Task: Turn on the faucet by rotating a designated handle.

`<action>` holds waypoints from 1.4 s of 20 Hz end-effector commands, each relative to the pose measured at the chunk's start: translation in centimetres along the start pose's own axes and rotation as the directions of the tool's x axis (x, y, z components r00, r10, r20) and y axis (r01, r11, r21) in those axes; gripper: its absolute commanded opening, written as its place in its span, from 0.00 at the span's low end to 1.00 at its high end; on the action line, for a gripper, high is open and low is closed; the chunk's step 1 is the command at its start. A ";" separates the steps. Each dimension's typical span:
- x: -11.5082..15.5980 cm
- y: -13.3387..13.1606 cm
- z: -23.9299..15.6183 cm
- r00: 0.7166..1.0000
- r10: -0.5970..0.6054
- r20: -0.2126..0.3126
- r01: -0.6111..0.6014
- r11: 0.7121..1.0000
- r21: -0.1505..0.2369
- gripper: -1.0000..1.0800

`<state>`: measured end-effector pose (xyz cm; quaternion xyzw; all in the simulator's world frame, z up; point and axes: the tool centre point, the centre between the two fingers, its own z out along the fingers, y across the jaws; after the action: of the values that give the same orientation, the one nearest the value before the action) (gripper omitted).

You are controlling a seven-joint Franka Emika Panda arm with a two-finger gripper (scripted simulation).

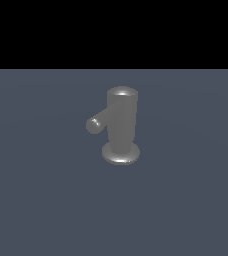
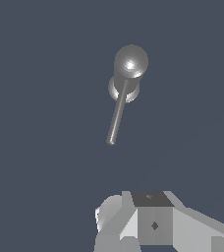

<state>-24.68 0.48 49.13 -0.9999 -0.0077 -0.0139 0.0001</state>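
Note:
The faucet (image 1: 121, 117) is a dull grey upright cylinder with a domed top, standing on a round flared base on the flat grey floor. Its handle (image 1: 97, 122), a thin rod with a rounded end, sticks out from the upper part toward the exterior view's left and toward the camera. From the wrist view I look down on the faucet's dome (image 2: 130, 64) and along the handle (image 2: 117, 115). Part of my gripper (image 2: 151, 219) shows as grey and white blocks at the picture's edge, well apart from the handle's tip. Its fingers are not clearly visible. The arm does not appear in the exterior view.
A plain blue-grey floor (image 1: 46, 200) surrounds the faucet on all sides. A black band lies beyond the floor's far edge in the exterior view.

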 end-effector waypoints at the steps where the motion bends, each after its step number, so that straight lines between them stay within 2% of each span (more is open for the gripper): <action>1: 0.0 0.0 0.0 1.000 0.000 0.000 0.000 1.000 0.000 0.00; 7: 0.0 -0.2 0.8 1.000 0.008 0.001 -0.008 1.000 0.000 0.00; 13: 0.2 -0.9 3.5 0.999 0.034 0.004 -0.034 0.999 -0.001 0.00; 28: 1.1 -4.0 16.0 0.988 0.153 0.016 -0.152 0.988 -0.004 0.00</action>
<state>-23.32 4.18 34.50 -0.9980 0.0621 -0.0061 -0.0003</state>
